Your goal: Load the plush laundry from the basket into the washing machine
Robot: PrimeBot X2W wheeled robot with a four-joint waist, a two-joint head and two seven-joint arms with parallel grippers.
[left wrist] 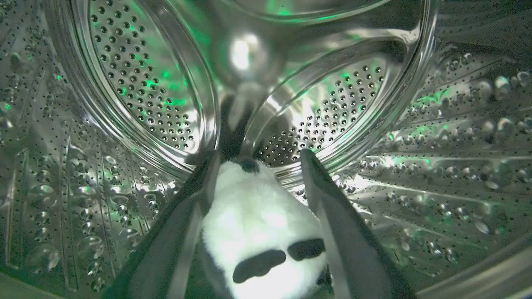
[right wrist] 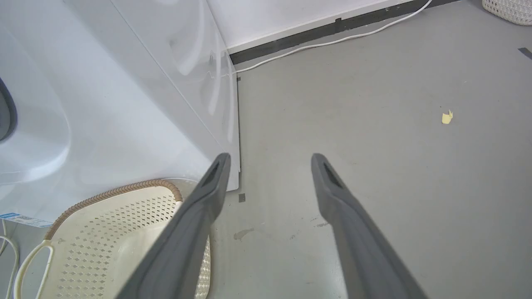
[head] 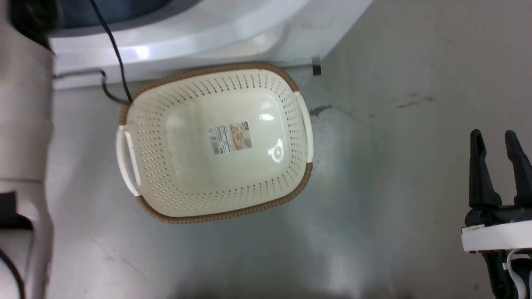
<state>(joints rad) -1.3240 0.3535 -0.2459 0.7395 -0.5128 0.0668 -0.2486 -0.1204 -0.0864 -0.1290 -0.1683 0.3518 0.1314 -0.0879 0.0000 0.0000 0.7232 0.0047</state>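
The plush laundry (left wrist: 257, 224), white with black patches, is seen lying inside the perforated steel drum (left wrist: 141, 83) of the washing machine (head: 199, 37). It is flanked by the two dark fingers (left wrist: 345, 241) of the left gripper (left wrist: 258, 158), which are spread wide apart. The plush is not pinched, though whether either finger brushes it cannot be told. Outside, the basket (head: 158, 137) is set on the grey floor (head: 395, 187) just in front of the machine, with the paper label (head: 231, 137) shown on its inner bottom. The right gripper (head: 493, 137) is held well to the basket's right, above the floor, its jaws parted and nothing between them.
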